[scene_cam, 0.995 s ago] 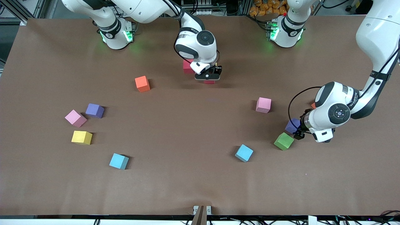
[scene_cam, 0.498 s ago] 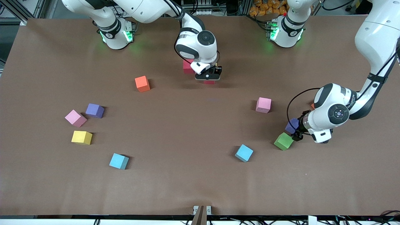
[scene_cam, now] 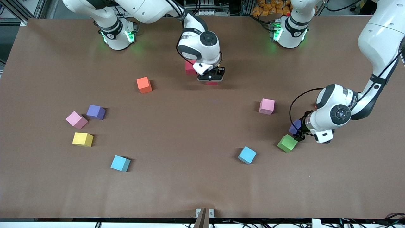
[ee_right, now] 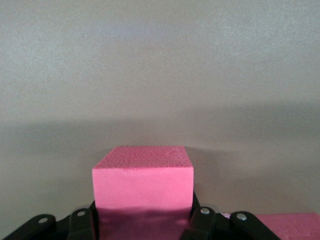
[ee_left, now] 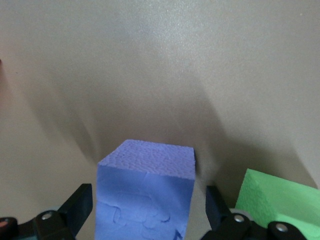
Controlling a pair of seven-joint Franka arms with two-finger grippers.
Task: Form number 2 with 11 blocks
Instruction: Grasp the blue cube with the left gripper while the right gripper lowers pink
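Presently, a red block (ee_right: pixel 143 180) is held between the closed fingers of the right gripper (scene_cam: pixel 211 77), low over the table toward the robots' bases and just beside a second red block (scene_cam: pixel 190 67); should it be let go while tilted or pressed against that neighbour, the start of the figure could be skewed. The left gripper (scene_cam: pixel 300 132) is spread wide around a purple block (ee_left: pixel 146 192) at the left arm's end of the table, with the fingers (ee_left: pixel 76 206) apart from its faces. A green block (scene_cam: pixel 287 143) lies just beside it, nearer the front camera, and could be knocked or caught by one finger as the jaws are closed, since the gap on that side looks narrow. An off-centre closure might also turn the purple block. An orange cube (scene_cam: pixel 316 106) is mostly hidden by the left arm. Well apart from both grippers lie a pink block (scene_cam: pixel 267 106) and a light blue block (scene_cam: pixel 247 155); toward the right arm's end are another orange cube (scene_cam: pixel 144 85), a second purple block (scene_cam: pixel 96 112), a second pink block (scene_cam: pixel 76 119), a yellow block (scene_cam: pixel 83 139) and a second light blue block (scene_cam: pixel 120 163). Only one yellow block can be seen. No obstacle is seen in the middle of the brown table (scene_cam: pixel 190 126).
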